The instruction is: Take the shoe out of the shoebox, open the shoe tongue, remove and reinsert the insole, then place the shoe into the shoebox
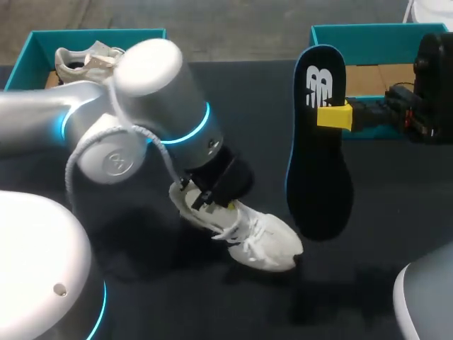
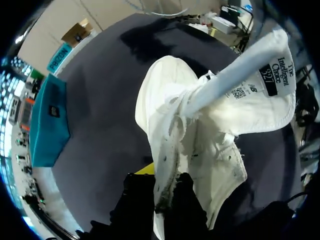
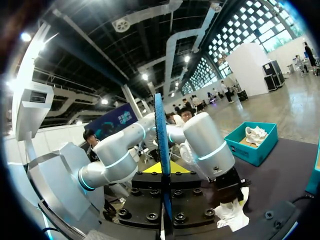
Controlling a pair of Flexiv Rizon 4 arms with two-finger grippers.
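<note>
White shoe (image 1: 258, 241) is held over the middle of the dark counter (image 1: 141, 297). The side of its collar is pinched between the fingers of the left tool (image 1: 207, 200), which is clenched on it. In the left wrist view the tongue (image 2: 240, 70) stands pulled out of the opening. Near the shoe, the right tool (image 1: 333, 116) grasps a black, blue-edged insole (image 1: 318, 163), holding it upright above the counter. At the far edge sit two teal boxes: the left shoebox (image 1: 28, 57), holding a second shoe (image 1: 81, 60), and the right shoebox (image 1: 368, 30).
</note>
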